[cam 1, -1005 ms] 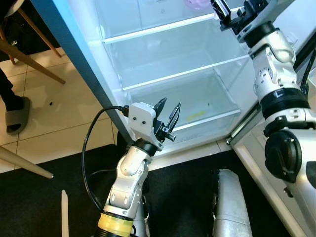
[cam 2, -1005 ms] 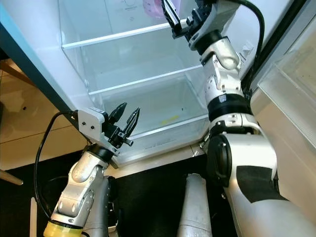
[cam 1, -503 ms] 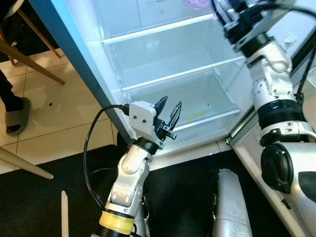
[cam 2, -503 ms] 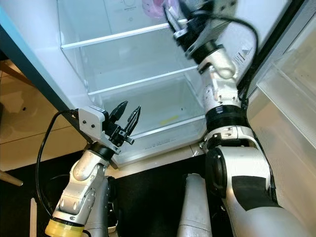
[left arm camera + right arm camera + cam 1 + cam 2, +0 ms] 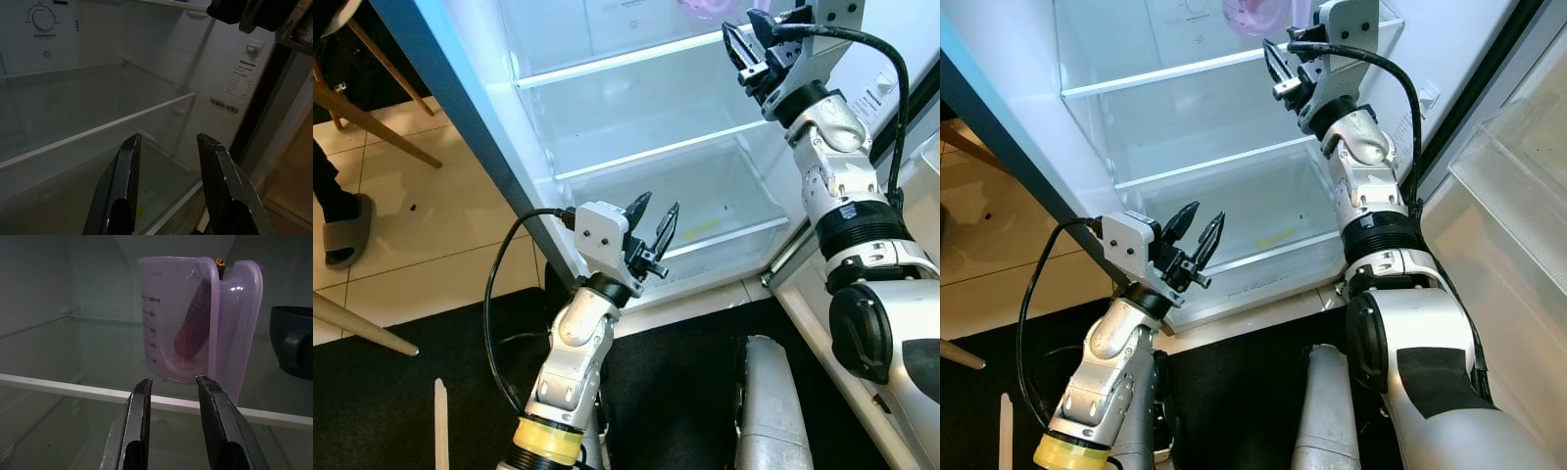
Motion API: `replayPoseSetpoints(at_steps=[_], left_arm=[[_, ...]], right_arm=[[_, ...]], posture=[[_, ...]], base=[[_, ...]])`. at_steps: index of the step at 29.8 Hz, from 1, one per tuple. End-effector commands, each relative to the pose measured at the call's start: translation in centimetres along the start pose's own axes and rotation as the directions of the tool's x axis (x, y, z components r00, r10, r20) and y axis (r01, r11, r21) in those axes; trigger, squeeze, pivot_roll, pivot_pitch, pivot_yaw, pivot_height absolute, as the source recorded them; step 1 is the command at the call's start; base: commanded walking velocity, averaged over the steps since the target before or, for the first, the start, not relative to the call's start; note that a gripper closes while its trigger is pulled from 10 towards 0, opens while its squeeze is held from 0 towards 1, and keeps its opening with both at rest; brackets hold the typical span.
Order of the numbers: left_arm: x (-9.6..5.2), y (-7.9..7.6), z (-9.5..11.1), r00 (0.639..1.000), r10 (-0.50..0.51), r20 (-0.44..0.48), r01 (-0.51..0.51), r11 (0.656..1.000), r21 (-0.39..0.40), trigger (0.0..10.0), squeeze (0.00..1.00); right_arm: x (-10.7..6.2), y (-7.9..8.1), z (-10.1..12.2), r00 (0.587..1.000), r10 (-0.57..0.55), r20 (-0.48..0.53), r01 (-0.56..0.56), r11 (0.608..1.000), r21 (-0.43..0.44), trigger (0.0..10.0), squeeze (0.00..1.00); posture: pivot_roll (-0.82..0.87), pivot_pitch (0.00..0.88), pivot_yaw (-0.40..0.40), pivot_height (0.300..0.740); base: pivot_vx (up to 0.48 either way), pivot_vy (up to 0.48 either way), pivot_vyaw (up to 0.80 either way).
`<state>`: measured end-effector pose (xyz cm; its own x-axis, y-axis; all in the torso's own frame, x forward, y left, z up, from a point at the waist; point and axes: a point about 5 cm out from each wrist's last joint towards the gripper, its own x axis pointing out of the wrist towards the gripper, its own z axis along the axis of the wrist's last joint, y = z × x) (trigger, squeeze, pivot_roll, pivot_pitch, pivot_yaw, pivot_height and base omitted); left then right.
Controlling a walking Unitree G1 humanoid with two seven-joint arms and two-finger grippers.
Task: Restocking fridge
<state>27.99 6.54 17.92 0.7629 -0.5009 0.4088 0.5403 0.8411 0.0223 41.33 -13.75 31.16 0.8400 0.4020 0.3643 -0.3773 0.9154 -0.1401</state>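
The fridge stands open, with bare glass shelves [image 5: 617,59]. On the upper shelf is a translucent purple measuring jug [image 5: 195,318] with a reddish-brown oblong item [image 5: 193,325] leaning inside it. My right gripper [image 5: 171,382] is raised to that shelf's front edge. It is open, with nothing between its fingers, a short way in front of the jug [image 5: 1253,15]. My left gripper [image 5: 658,208] is lower, in front of the bottom drawer [image 5: 705,211]. It is open too and empty, pointing into the fridge.
A dark mug [image 5: 293,340] stands beside the jug on the same shelf. The fridge door [image 5: 1518,147] hangs open on my right. On the tiled floor to the left are wooden chair legs [image 5: 372,117] and a person's slippered foot [image 5: 347,230].
My right gripper has come down a little. The left gripper has hardly shifted.
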Motion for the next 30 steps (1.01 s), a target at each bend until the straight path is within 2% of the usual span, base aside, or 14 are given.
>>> replayPoseSetpoints(at_steps=[1, 11, 13, 14, 18, 22, 26, 30], left_arm=[[-0.3, -0.2, -0.4, 1.000, 0.007, -0.003, -0.008, 1.000, -0.027, 10.0, 0.00], [-0.1, -0.3, -0.4, 1.000, 0.003, 0.000, -0.003, 1.000, -0.031, 10.0, 0.00], [-0.1, -0.3, -0.4, 1.000, 0.005, 0.000, -0.005, 1.000, -0.030, 10.0, 0.00], [-0.1, -0.3, -0.4, 1.000, 0.007, 0.000, -0.007, 1.000, -0.030, 10.0, 0.00], [-0.1, -0.3, -0.4, 1.000, 0.006, 0.000, -0.006, 0.999, -0.031, 10.0, 0.00], [0.0, -0.4, -0.5, 1.000, -0.001, 0.000, 0.001, 0.999, -0.036, 10.0, 0.00], [0.2, -0.4, -0.5, 1.000, -0.008, 0.001, 0.008, 0.999, -0.038, 10.0, 0.00], [0.3, -0.4, -0.5, 1.000, -0.009, 0.004, 0.009, 0.999, -0.038, 10.0, 0.00]], right_arm=[[0.0, 0.1, 0.1, 1.000, 0.010, 0.006, -0.010, 1.000, 0.019, 10.0, 0.00], [0.4, 0.8, 0.8, 0.997, 0.064, 0.054, -0.067, 0.996, 0.065, 10.0, 0.00], [0.3, 1.5, 0.6, 0.989, 0.138, 0.059, -0.142, 0.987, 0.071, 10.0, 0.00], [-0.2, 2.2, 0.4, 0.970, 0.231, 0.071, -0.236, 0.969, 0.070, 10.0, 0.00], [-0.8, 2.3, 0.5, 0.951, 0.294, 0.098, -0.302, 0.949, 0.084, 10.0, 0.00], [-0.9, 1.3, 1.3, 0.959, 0.248, 0.135, -0.263, 0.959, 0.106, 10.0, 0.00], [-1.0, -0.2, 1.8, 0.977, 0.155, 0.146, -0.171, 0.979, 0.107, 10.0, 0.00], [-1.1, -0.7, 1.9, 0.983, 0.118, 0.141, -0.135, 0.984, 0.115, 10.0, 0.00]], posture=[[0.00, 0.263, 0.058, 0.567], [-0.01, 0.260, 0.055, 0.567], [-0.01, 0.260, 0.055, 0.567], [-0.01, 0.260, 0.055, 0.567], [-0.01, 0.259, 0.057, 0.567], [-0.02, 0.254, 0.063, 0.567], [-0.02, 0.252, 0.063, 0.567], [-0.02, 0.252, 0.063, 0.567]], base=[[0.000, 0.000, 0.00], [0.000, 0.000, 0.00], [0.000, 0.000, 0.00], [0.000, 0.000, 0.00], [0.000, 0.000, 0.00], [0.000, 0.000, 0.00], [0.000, 0.000, 0.00], [0.000, 0.000, 0.00]])
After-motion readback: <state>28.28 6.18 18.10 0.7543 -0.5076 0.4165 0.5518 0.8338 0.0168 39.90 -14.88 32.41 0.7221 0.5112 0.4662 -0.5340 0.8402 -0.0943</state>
